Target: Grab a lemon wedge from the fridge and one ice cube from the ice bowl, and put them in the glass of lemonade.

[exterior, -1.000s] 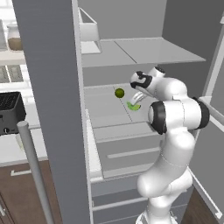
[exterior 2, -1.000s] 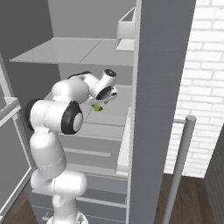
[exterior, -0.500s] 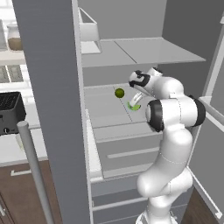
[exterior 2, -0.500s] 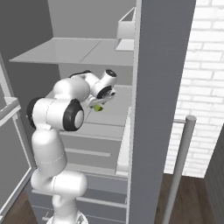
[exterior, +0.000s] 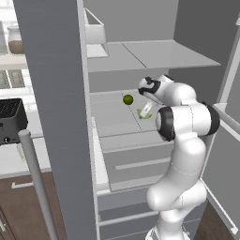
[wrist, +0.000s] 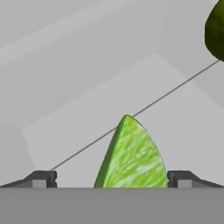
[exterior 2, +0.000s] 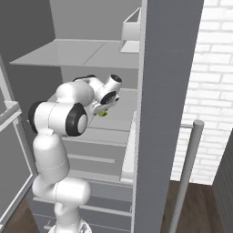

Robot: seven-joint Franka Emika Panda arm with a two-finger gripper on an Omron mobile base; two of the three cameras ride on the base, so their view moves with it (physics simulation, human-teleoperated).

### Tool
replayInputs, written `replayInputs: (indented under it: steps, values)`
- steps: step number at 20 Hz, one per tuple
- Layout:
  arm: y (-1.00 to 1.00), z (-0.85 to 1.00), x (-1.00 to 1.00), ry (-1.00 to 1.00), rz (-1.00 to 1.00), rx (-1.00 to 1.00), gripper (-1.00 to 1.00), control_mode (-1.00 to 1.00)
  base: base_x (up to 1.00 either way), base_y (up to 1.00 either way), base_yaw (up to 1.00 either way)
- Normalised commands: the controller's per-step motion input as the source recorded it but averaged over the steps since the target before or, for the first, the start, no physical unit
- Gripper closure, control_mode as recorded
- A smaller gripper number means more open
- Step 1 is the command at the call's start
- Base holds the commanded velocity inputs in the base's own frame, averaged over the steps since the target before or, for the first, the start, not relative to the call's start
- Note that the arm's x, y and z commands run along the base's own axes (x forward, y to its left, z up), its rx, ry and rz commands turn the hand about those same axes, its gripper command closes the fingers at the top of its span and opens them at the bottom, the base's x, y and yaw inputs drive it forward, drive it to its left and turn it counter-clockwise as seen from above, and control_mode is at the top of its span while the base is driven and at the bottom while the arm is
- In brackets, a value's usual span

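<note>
In the hand view the lemon wedge (wrist: 131, 155) lies on the fridge (exterior: 154, 54) shelf between the fingertips (wrist: 41, 178), its long axis running toward 12 o'clock and its point away from the gripper (wrist: 111, 180). The jaws stand apart, one at each flank with a clear gap only on the left, not yet clamped. A dark round fruit (wrist: 215, 30) sits at 2 o'clock, well apart and not in the way.

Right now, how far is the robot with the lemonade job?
Done: the fridge stands open. In hand: the pincer is open around the lemon wedge on the shelf, a finger on each side, not closed on it. A dark round fruit lies nearby. Left: lifting the wedge, fetching the ice cube, dropping both into the glass.
</note>
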Motion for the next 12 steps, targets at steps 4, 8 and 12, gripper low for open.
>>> replayInputs:
  steps: [4, 8, 12]
  values:
    - [0.0, 0.0, -0.12, -0.06, 0.0, 0.0, -1.0, -1.0, 0.0, 0.0, 0.0]
    - [0.0, -0.1, -0.03, -0.05, 0.0, 0.0, -1.0, -1.0, 0.0, 0.0, 0.0]
    - [0.0, -0.17, 0.0, -0.07, 0.0, 0.0, -1.0, -1.0, 0.0, 0.0, 0.0]
